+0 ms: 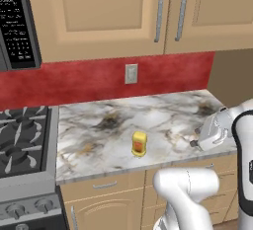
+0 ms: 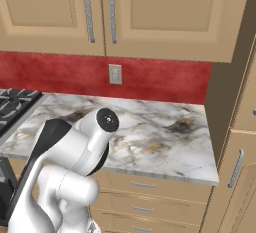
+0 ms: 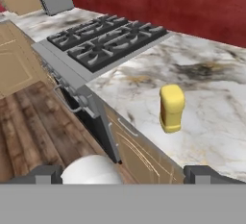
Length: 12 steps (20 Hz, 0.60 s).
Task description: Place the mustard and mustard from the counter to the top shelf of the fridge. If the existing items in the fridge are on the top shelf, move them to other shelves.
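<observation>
A yellow mustard container stands upright on the marbled worktop, close to its front edge and alone on the slab. From the left base view it shows a yellow lid and an orange patch low on its side; in the hand view the same mustard container looks plain yellow, squat and rounded at the top.

The pincer is spread wide, its two dark tips far apart at the bottom of the hand view, and nothing sits between them. It hangs off the front of the worktop, over the wooden floor, and the mustard lies ahead of it and a little to the right, well apart from either tip. In the left base view the hand sits above the right end of the worktop, to the mustard's right.

Ahead and left of the pincer is the black stove with its grates, set flush against the worktop. Beyond it a grey toaster rests by the red wall. A white socket plate is fixed to that wall behind the mustard, tan cupboards hang above, and tan drawers run below the slab.
</observation>
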Available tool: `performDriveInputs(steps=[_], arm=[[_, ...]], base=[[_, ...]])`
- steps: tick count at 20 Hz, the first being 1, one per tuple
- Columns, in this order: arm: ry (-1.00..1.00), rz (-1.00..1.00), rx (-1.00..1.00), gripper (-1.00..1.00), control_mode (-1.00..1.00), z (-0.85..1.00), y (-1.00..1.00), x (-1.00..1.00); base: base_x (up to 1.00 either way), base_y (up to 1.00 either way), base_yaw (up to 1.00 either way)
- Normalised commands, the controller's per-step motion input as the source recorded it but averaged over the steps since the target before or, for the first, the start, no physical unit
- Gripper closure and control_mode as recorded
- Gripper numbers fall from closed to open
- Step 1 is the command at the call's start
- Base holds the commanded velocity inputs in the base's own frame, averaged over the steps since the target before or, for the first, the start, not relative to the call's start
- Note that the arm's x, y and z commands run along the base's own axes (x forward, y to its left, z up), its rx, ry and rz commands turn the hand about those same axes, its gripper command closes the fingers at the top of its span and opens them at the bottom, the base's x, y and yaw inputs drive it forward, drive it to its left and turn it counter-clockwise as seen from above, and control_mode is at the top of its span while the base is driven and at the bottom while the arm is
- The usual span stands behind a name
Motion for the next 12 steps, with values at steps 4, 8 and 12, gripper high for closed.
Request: performDriveInputs(steps=[4,8,12], arm=[[-0.04,0.02,0.01,-1.00,-1.00,-0.19,0.22,0.10],[-0.04,0.03,0.05,-1.00,-1.00,-0.25,0.27,0.04],[-0.03,0.03,0.05,-1.00,-1.00,-0.31,0.30,0.06]], base=[[0.00,0.00,0.00],[0.00,0.00,0.00],[0.00,0.00,0.00]])
